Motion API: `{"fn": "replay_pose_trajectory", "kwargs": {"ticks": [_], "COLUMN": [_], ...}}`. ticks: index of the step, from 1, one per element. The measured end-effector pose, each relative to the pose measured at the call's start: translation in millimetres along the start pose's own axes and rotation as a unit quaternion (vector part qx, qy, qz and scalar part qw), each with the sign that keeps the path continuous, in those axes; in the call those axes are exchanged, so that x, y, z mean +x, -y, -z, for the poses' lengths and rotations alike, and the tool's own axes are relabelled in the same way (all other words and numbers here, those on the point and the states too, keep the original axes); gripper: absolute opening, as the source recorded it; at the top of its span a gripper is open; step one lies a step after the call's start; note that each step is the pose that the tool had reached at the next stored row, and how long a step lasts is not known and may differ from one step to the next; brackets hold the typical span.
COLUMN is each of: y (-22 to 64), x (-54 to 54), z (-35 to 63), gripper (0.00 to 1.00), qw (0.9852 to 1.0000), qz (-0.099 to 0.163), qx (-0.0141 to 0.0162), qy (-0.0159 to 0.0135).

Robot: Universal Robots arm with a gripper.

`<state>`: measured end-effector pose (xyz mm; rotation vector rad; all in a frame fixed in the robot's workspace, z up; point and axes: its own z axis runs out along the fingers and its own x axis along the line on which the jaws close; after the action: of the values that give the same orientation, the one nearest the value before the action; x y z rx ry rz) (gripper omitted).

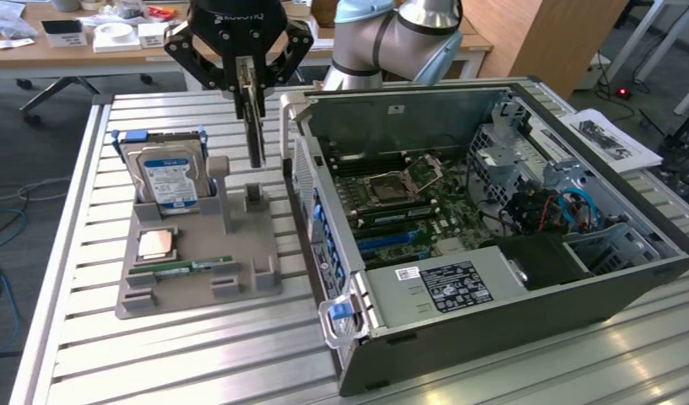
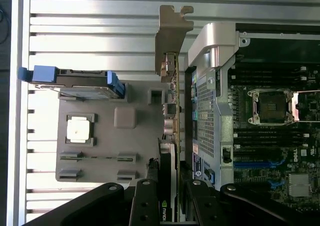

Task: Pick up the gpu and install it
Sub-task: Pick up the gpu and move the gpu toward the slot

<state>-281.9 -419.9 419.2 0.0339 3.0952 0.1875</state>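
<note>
End effector (image 1: 250,84) clamped on the top edge of the thin dark gpu card with silvery end bracket (image 1: 256,135), which hangs on edge over the grey moulded parts tray (image 1: 249,253) on the slatted aluminium table (image 1: 153,354). Judged light, stiff and fragile, best held by bare board edges, clear of the connector. In the exterior view the open black computer case (image 1: 570,312) has its wall close at 3 o'clock, with free room toward 9.
</note>
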Motion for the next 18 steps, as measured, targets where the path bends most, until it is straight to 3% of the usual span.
{"fn": "replay_pose_trajectory", "kwargs": {"ticks": [9,18], "y": [-0.2,-1.2], "x": [-3.7,-18.3], "z": [-0.1,-0.9], "gripper": [0.27,0.27], "qw": [1.0,1.0], "qz": [0.0,0.0], "qx": [-0.0004,-0.0009], "qy": [-0.0001,0.0]}}
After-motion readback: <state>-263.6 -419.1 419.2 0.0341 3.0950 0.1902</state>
